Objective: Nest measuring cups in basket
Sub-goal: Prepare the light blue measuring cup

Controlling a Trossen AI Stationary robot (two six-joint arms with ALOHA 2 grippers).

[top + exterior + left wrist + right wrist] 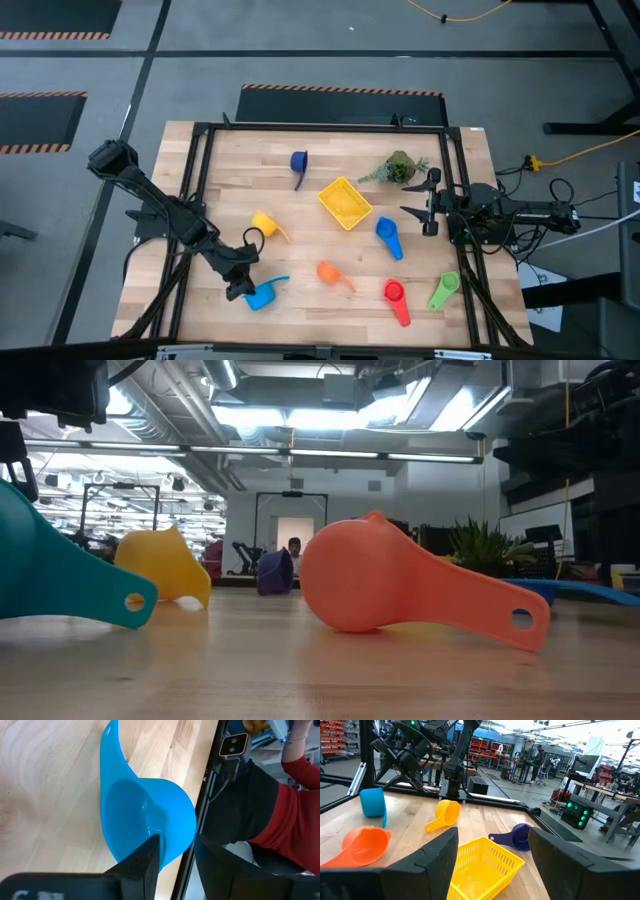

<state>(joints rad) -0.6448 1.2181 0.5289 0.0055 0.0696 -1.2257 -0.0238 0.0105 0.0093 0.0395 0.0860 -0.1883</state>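
Note:
The light blue measuring cup [263, 294] is near the table's near-left corner, with my left gripper [243, 285] part open at its bowl. The yellow basket [345, 202] stands on the table's middle. Spread around it on the wood are the dark blue cup [298, 162], yellow cup [265, 224], blue cup [388, 237], orange cup [330, 272], red cup [395, 297] and green cup [443, 291]. My right gripper [420, 212] waits open at the right edge, facing the basket [485, 862]. My left gripper is about to hold the light blue cup by its bowl wall [175, 847], on the side away from the handle. One finger [147, 862] is inside the bowl and one [220, 870] is outside. The cup is tilted, its handle [120, 600] slanting down toward the table.
A green plant sprig [398, 168] lies near the far right, next to my right gripper. A black frame [320, 128] runs round the tabletop. A person in a red sleeve and dark clothes [260, 810] stands just beyond the near edge, close to my left gripper.

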